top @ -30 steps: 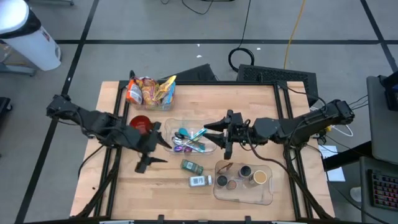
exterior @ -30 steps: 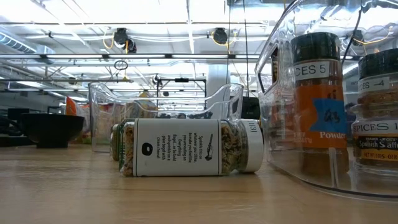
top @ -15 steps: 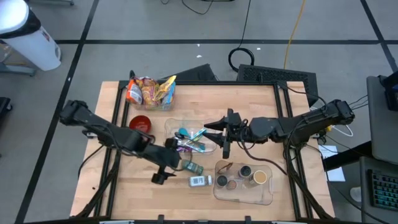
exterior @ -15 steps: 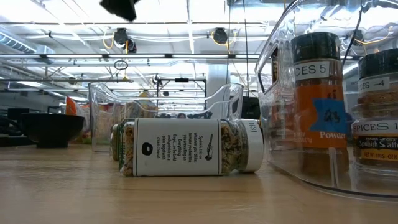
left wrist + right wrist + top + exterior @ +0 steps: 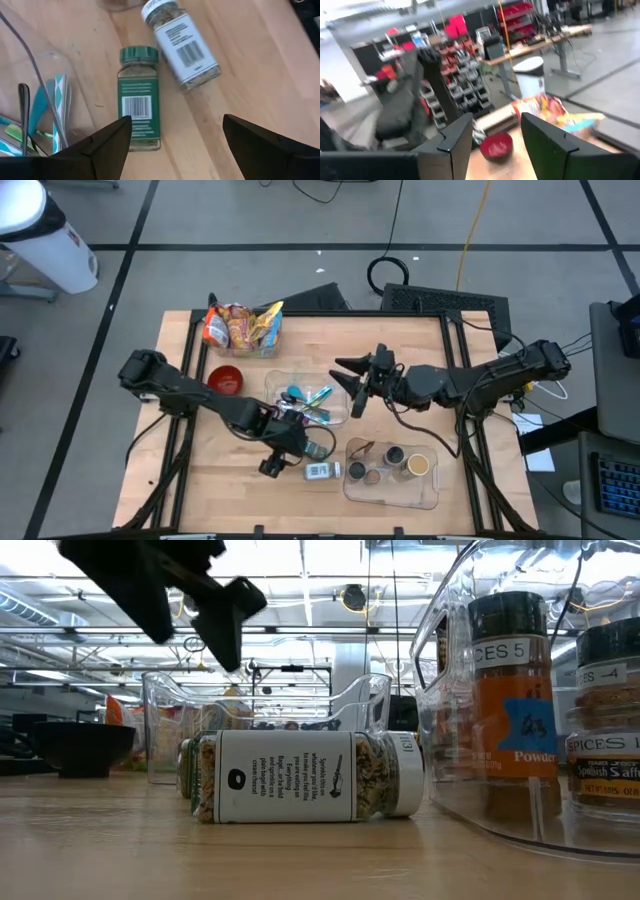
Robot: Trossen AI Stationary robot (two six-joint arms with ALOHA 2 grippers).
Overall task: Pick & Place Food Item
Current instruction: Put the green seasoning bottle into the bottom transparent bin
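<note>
Your left pincer (image 5: 172, 137) has dropped toward desk (image 5: 420, 345), now hovering spread over green-capped jar (image 5: 139, 104); grasp coming. Right pincer (image 5: 352, 378) waiting, partly spread, empty.

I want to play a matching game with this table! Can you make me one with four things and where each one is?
Things:
1. green-capped jar
2. red bowl
3. snack bags
4. orange spice jar

Places:
A. far left corner of the table
B. standing in the clear bin
C. lying under the left pincer
D. beside the cutlery tray

Pairs: 1-C, 2-D, 3-A, 4-B
</note>
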